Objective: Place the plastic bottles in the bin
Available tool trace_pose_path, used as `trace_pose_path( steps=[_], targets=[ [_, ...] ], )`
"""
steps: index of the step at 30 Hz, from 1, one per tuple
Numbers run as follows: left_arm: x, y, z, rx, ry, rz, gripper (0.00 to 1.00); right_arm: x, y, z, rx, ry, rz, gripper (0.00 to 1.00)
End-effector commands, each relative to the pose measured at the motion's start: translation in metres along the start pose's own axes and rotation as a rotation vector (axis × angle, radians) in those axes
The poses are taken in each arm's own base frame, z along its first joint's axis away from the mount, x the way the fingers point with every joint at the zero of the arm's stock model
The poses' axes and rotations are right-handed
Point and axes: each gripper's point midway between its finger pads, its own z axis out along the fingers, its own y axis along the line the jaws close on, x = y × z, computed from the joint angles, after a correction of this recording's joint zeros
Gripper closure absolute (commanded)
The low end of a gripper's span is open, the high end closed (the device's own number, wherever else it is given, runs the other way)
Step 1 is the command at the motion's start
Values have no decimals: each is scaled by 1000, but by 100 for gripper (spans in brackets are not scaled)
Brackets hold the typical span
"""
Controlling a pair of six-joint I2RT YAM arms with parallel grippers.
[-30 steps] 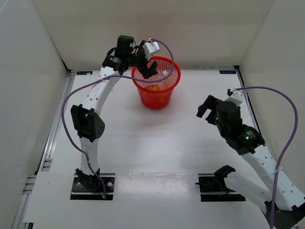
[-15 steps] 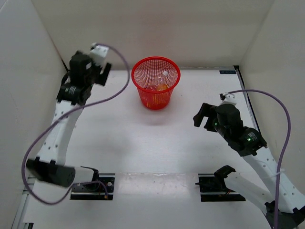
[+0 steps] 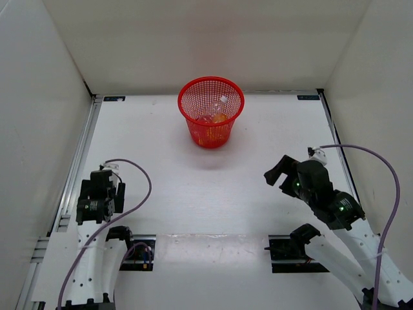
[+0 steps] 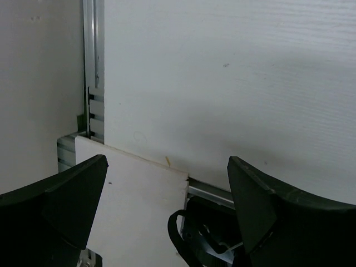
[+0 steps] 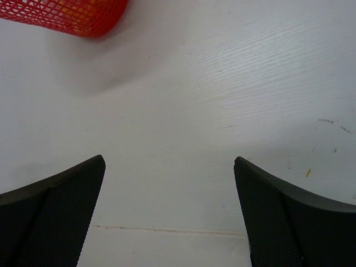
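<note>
Left tool (image 4: 167, 161) is home! A second ago it hung over the basket's rim at the far side. Now its arm is folded down at the near left corner, fingers spread wide with nothing between them. Over on the other side, the right tool (image 5: 169, 161) hovers above the right half, released and empty too, and it has barely drifted from where it was.

Between the two arms, the white desk (image 3: 193, 187) shows no bottle lying loose in the overhead view. At far centre the round red plastic mesh bin (image 3: 210, 137) stands upright in the same spot. Inside it, the longer clear colourless plastic bottle (image 3: 216, 106) leans toward the far-right wall. Just below it is an orange patch I take for the short orange-filled plastic bottle (image 3: 219, 118). The third, smaller bottle I can't pick out through the mesh.

My call: that was the last drop. With both arms clear and nothing visible on the desk, the job looks finished.
</note>
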Motion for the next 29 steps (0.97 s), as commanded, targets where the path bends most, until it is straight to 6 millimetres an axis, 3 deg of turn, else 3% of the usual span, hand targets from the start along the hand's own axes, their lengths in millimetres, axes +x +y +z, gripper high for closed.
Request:
trace_pose_path(
  steps=[1, 6, 16, 29],
  targets=[
    [15, 11, -2, -82, 47, -81, 0, 9, -16, -6, 55, 6, 85, 0],
    [29, 12, -1, -101, 93, -147, 0, 26, -30, -6, 46, 12, 115, 0],
    [32, 15, -2, -111, 96, -196, 0, 40, -39, -10, 28, 24, 155, 0],
    [36, 20, -4, -134, 90, -245, 0, 36, -42, -6, 77, 28, 123, 0]
  ],
)
